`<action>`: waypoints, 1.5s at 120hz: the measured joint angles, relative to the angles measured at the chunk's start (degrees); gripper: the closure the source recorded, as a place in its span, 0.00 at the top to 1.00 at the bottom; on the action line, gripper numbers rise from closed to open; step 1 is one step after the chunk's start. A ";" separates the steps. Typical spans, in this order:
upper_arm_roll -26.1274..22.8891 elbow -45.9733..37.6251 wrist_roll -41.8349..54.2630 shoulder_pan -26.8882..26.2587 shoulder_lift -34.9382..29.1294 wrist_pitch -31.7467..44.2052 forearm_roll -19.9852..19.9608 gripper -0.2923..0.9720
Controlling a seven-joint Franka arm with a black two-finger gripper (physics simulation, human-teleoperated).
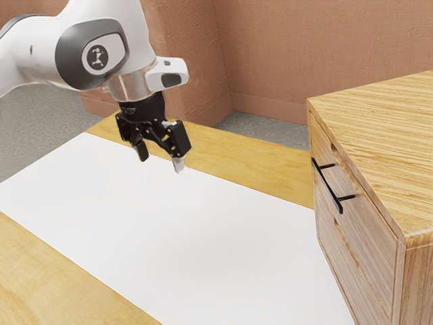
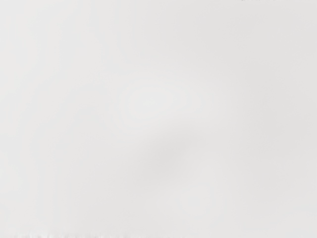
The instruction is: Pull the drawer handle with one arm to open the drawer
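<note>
First, exterior view: the gripper point(image 1: 161, 161) hangs above the white mat point(image 1: 169, 230), fingers spread apart, holding nothing. Well apart, at the exterior view's right, the black drawer handle point(image 1: 331, 184) sits on the shut top drawer point(image 1: 353, 203) of the wooden cabinet point(image 1: 385, 128). Wrist view: the white mat point(image 2: 158, 74) beneath the hand, with a faint grey shadow point(image 2: 168, 153).

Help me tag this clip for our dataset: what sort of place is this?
Likely a plain simulated test room, not a lived-in home: a wooden table with a white mat, a wooden drawer cabinet with a black handle, bare brown walls and a grey floor.
</note>
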 joint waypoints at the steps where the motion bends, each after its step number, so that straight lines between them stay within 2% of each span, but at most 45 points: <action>1: 0.03 0.01 0.00 0.35 0.00 -0.05 0.00 0.77; 21: 0.35 0.99 -0.01 8.02 -0.34 -0.90 -0.17 0.77; 34: -1.28 6.38 -2.66 10.97 -7.86 -2.97 -0.45 0.77; 44: -5.52 6.67 -10.20 5.56 -8.94 -4.04 -1.11 0.77; 53: -7.16 6.42 -17.66 2.21 -8.52 -4.64 -1.45 0.77; 78: -8.14 6.34 -35.30 0.30 -5.48 -3.26 -4.18 0.77; 104: -8.51 6.34 -50.61 -1.51 -2.44 0.63 -4.74 0.77; 124: -8.56 -1.28 -59.11 -3.91 -4.95 9.61 -5.54 0.77; 141: -8.46 -11.17 -64.78 -11.82 -9.48 20.74 -5.74 0.77; 149: -7.98 -14.43 -66.98 -13.20 -10.68 25.75 -5.60 0.77; 159: -7.41 -16.51 -69.40 -13.14 -11.65 30.72 -5.36 0.77; 180: -7.51 -18.87 -73.54 -17.15 -12.03 38.37 -5.19 0.77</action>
